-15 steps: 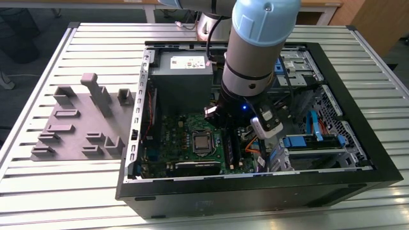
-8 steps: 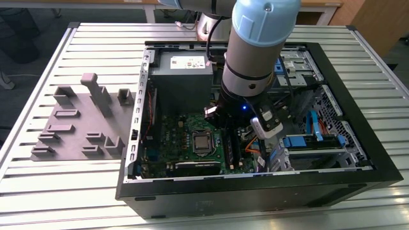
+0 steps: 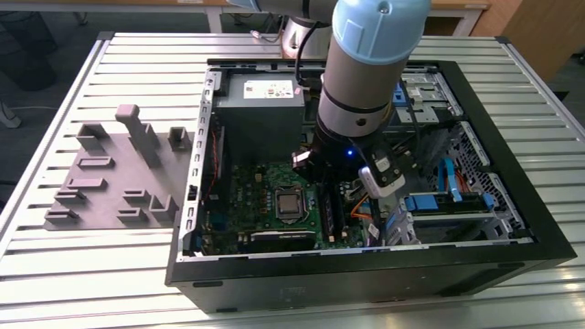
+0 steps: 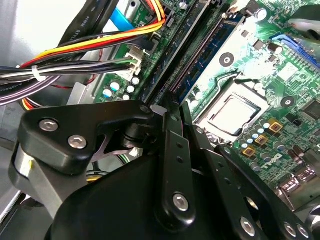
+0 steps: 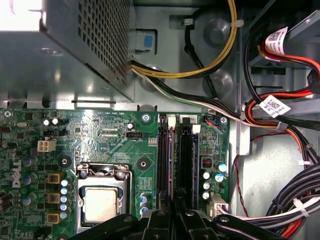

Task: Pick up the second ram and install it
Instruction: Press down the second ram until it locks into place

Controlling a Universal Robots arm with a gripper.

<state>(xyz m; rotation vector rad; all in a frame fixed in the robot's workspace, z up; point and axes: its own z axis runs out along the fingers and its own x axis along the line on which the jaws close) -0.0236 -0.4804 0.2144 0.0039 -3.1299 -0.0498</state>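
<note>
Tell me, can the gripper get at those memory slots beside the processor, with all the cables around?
Probably yes. The gripper already sits right over the memory slots, with its fingers lined up along them. The cables run off to one side, not across the slots, and the processor lies low beside them.

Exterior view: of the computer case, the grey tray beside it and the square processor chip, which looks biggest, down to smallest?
1. Computer case, largest.
2. Grey tray, on the exterior view's left.
3. Processor chip, smallest, on the green board inside the case.
</note>
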